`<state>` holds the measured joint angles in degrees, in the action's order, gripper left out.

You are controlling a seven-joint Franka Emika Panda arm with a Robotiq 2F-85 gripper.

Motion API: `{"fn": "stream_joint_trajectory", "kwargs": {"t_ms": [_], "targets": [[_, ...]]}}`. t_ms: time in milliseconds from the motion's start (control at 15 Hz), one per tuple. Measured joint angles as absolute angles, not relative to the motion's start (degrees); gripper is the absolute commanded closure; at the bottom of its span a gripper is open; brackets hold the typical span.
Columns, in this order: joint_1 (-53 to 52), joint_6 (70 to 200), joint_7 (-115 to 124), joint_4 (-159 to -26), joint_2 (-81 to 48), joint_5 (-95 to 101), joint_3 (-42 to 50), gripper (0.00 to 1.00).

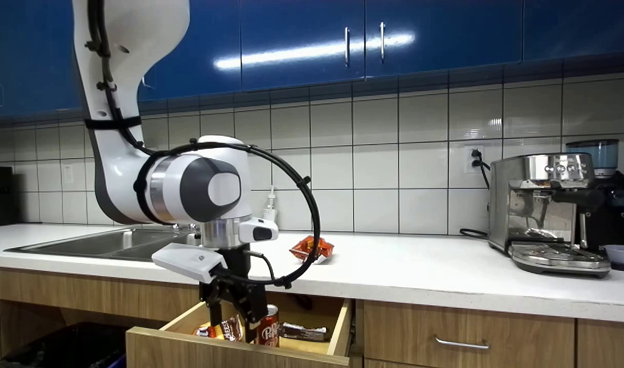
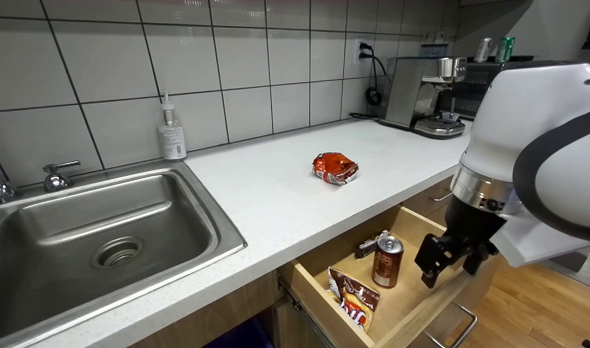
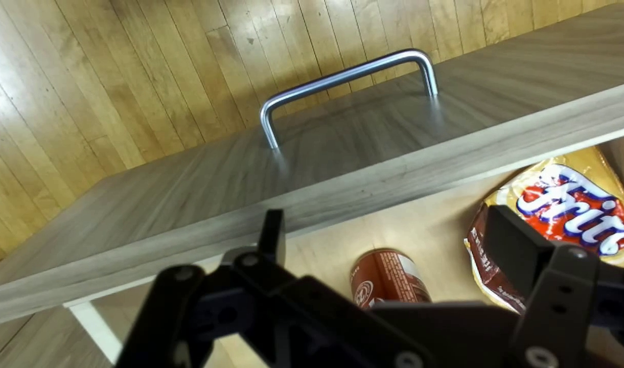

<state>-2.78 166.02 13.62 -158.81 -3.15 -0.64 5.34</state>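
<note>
My gripper (image 1: 233,327) is open and empty. In an exterior view the gripper (image 2: 449,274) hangs at the front side of the open wooden drawer (image 2: 420,319), apart from the dark red soda can (image 2: 387,263). The can stands upright in the drawer; it also shows in an exterior view (image 1: 269,327). In the wrist view the can (image 3: 386,271) lies between the two fingers, its upper part hidden by the gripper body. A yellow and brown snack bag (image 3: 572,204) is partly behind one finger. A dark wrapped bar (image 2: 369,244) lies farther back in the drawer.
The drawer's metal handle (image 3: 347,76) sticks out in front. A crumpled red-orange bag (image 2: 334,168) lies on the white counter (image 2: 275,203). A sink (image 2: 130,212), a soap bottle (image 2: 172,137) and a coffee machine (image 1: 536,204) stand along the counter. A black bin (image 1: 71,342) is below.
</note>
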Motion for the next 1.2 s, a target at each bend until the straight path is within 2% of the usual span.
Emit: {"fn": "stream_joint_trajectory", "kwargs": {"t_ms": [867,1200], "targets": [[-2.9,165.8,12.1,-158.8,-4.0,0.0,3.5,0.00],[-2.6,165.5,2.7,-158.8,-4.4,-8.0,1.3,0.00]]}}
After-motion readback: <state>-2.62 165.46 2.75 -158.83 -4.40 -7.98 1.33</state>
